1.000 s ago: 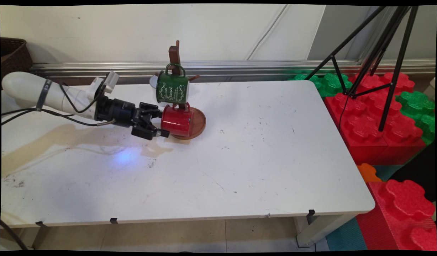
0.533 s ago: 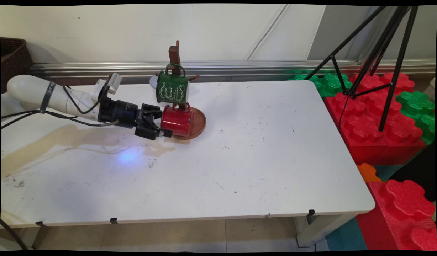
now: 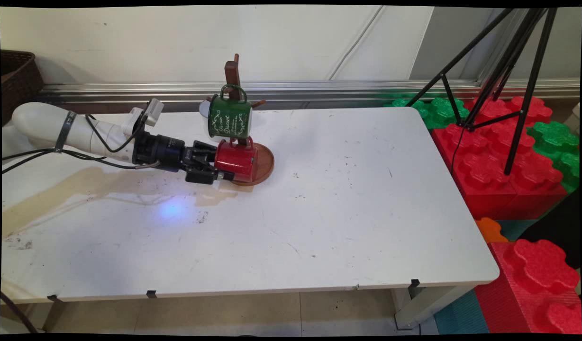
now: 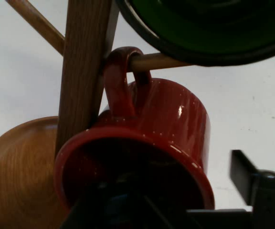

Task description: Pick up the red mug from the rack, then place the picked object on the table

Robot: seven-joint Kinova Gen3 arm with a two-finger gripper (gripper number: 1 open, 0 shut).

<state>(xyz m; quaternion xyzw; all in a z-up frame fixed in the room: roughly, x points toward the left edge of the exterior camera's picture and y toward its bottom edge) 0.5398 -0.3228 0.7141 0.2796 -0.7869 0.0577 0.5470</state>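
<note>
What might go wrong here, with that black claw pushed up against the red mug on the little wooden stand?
The red mug hangs by its handle on a thin peg of the mug tree; a sideways tug could tip the whole stand. The green mug hangs just above and may be knocked off. One finger of the gripper seems inside the rim, one outside, so a slipping grasp could drop the mug onto the wooden base.

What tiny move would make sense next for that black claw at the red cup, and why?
Probably closing the gripper on the red mug. In the hand view one finger seems to reach inside the mug's mouth while the other finger sits outside its wall, so the rim lies between them. The mug hangs by its handle on a peg of the wooden mug tree, below the green mug.
</note>
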